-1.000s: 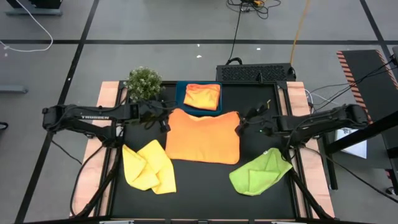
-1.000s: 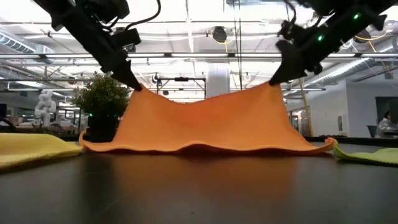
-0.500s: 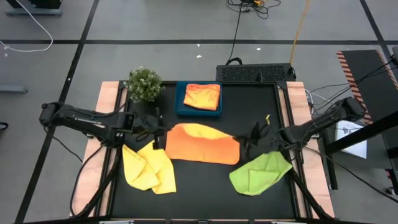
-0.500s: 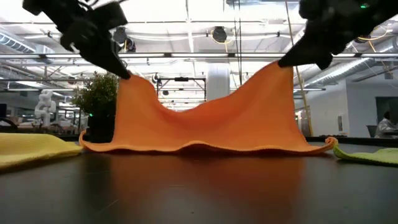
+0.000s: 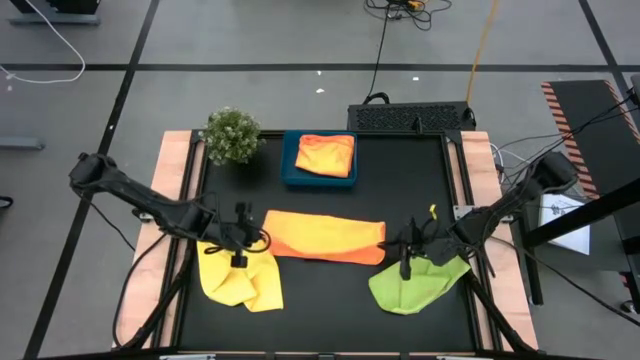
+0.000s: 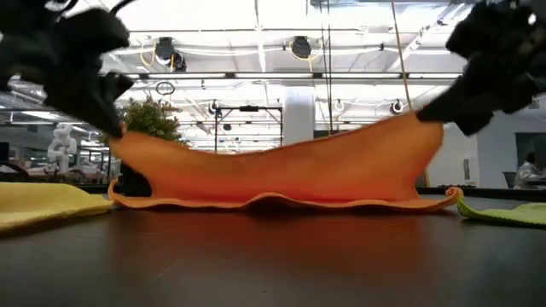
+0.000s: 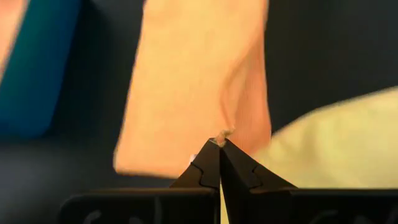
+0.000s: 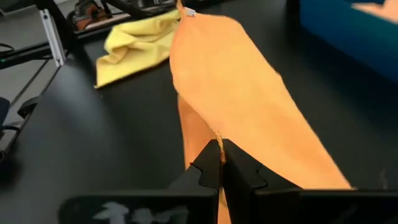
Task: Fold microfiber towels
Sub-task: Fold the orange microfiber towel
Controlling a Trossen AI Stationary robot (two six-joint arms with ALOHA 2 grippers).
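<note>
An orange towel (image 5: 325, 237) lies at the table's middle, folded over on itself, its lower layer on the table (image 6: 273, 203). My left gripper (image 5: 262, 240) is shut on its left corner and my right gripper (image 5: 388, 243) is shut on its right corner, both low over the table. A crumpled yellow towel (image 5: 238, 272) lies near left, by my left gripper. A crumpled lime green towel (image 5: 415, 280) lies near right, by my right gripper. A folded orange-yellow towel (image 5: 325, 155) lies in the blue tray (image 5: 288, 172). My left gripper pinches a corner of the orange towel's upper layer (image 7: 222, 132) between its two fingertips, coming slanted down from the table's left. That corner is held just above the table. My right gripper pinches the other corner of the upper layer (image 8: 216, 134) between its fingertips, coming from the table's right. The held edge (image 6: 281, 153) sags a little between the two grippers, and the lower layer lies on the table.
A small bushy plant (image 5: 232, 135) stands at the far left, next to the blue tray. A dark box (image 5: 410, 117) sits behind the table's far edge. Bare black table (image 5: 330, 310) shows along the near edge between the yellow and green towels.
Both grippers have gone toward the table's near edge and down, each still shut on its corner. The orange towel's far edge has been carried over toward its near edge, folding the towel over; the near edge has stayed on the table.
</note>
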